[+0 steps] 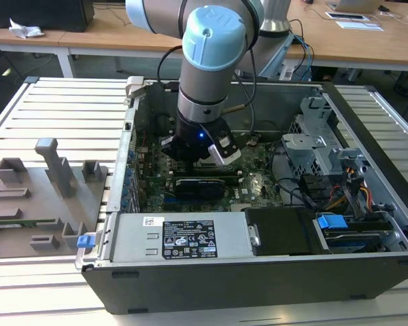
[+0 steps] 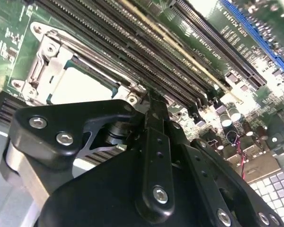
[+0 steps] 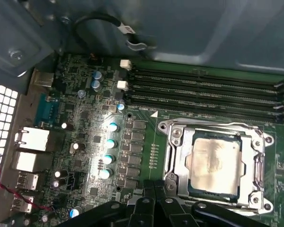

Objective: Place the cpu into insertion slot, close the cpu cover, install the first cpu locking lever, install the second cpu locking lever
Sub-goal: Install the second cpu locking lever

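We see the gripper lowered into the open computer case, hanging over the green motherboard below the arm's grey and pale blue wrist. In the second wrist view its black fingers lie pressed together into one narrow tip with nothing between them, so we take the gripper as closed and empty. That tip sits just beside a corner of the socket, near the edge of the long black memory slots.

In the first wrist view we find the cpu seated flat in the insertion slot, its silver-grey top catching a bright glare. The cpu cover, a metal frame with a large central window, lies down over the chip's edges and rings it on all sides. Thin bright metal rods run along the frame's outer edges; we cannot tell whether these levers are latched. The gripper's fingertips reach to just beside the cover's near edge, close to one corner screw.

Around the socket we note a row of blue-topped capacitors and the rear metal ports. In the exterior view the case rests on a slatted tabletop, with a grey fixture tray right beside it at the exterior view's left.
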Robot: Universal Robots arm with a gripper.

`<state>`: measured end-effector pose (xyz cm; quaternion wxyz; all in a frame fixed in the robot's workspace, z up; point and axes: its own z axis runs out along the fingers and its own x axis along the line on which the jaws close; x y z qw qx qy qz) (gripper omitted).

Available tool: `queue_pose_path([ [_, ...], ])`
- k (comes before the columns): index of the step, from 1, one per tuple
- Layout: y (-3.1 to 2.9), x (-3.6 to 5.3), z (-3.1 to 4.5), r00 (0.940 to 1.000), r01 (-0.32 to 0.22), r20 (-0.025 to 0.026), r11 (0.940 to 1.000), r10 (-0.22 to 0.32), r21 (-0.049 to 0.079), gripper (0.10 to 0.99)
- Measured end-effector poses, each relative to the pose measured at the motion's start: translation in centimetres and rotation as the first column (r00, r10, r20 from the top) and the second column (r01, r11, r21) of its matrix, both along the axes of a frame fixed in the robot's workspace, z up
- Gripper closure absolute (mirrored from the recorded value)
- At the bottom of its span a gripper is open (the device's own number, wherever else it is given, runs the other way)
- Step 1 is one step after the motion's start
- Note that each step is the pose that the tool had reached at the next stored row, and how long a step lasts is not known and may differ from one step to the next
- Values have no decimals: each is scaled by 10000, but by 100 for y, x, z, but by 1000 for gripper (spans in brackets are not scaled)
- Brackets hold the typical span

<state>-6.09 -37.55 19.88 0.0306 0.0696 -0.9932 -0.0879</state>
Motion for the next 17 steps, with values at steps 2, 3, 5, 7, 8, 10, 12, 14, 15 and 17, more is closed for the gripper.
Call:
queue_pose_path([
  [2,6,0,22,10000,-99,3,10000,99,2,980],
  [3,9,0,67,9999,-102,2,9999,102,1,980],
  [5,57,5,147,9999,-102,1,9999,102,-11,980],
  [7,144,71,147,9999,-104,-64,9998,103,-164,980],
  [8,175,107,147,9999,-104,-104,9995,101,-291,980],
  [10,210,155,145,9998,-106,-158,9986,98,-522,980],
  [12,253,220,138,9997,-110,-209,9958,91,-909,980],
  [14,325,303,133,9996,-117,-271,9920,83,-1258,980],
  [15,361,342,130,9995,-121,-310,9906,79,-1365,980],
  [17,428,444,121,9992,-132,-391,9882,73,-1529,980],
])
